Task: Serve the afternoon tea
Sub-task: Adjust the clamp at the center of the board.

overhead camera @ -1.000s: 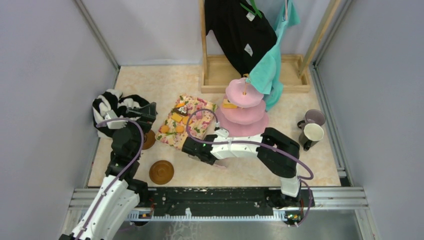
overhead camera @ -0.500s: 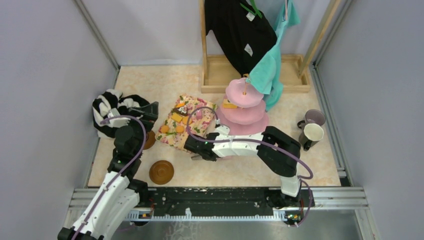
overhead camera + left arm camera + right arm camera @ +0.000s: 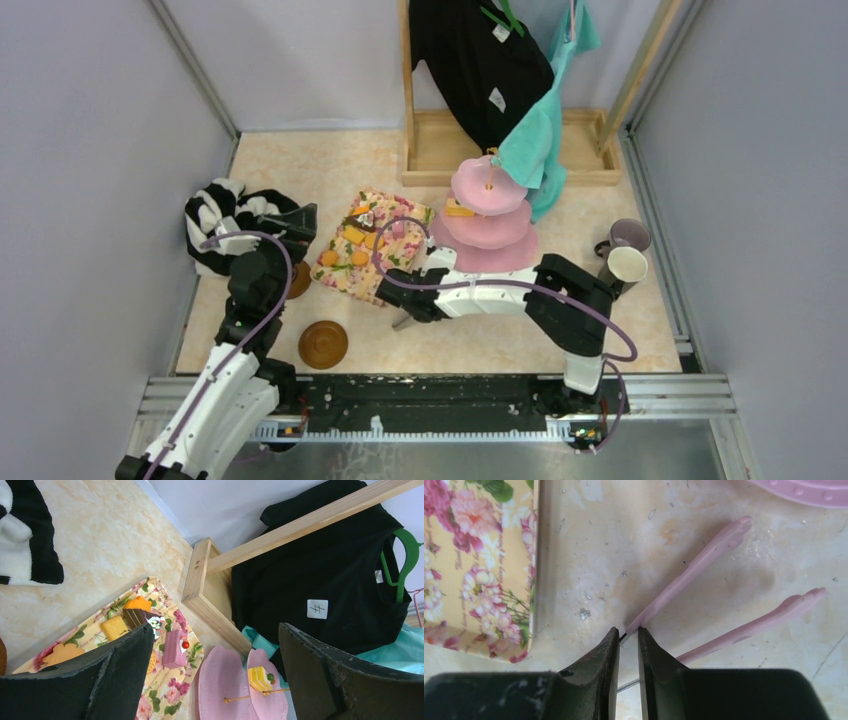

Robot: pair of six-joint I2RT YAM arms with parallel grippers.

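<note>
The right gripper (image 3: 626,632) has drawn its fingers nearly together over the past second and now pinches the thin metal end of a pink-handled utensil (image 3: 694,565), which lies just in front of the pink cake stand (image 3: 500,252). The left gripper (image 3: 215,630) hangs wide apart and empty, well left of the stand. Pastries (image 3: 345,242) wait on the floral tray (image 3: 350,278) left of the stand, and the mugs (image 3: 628,236) are to its right. With the tool apparently secured, loading the tiers can likely begin.
</note>
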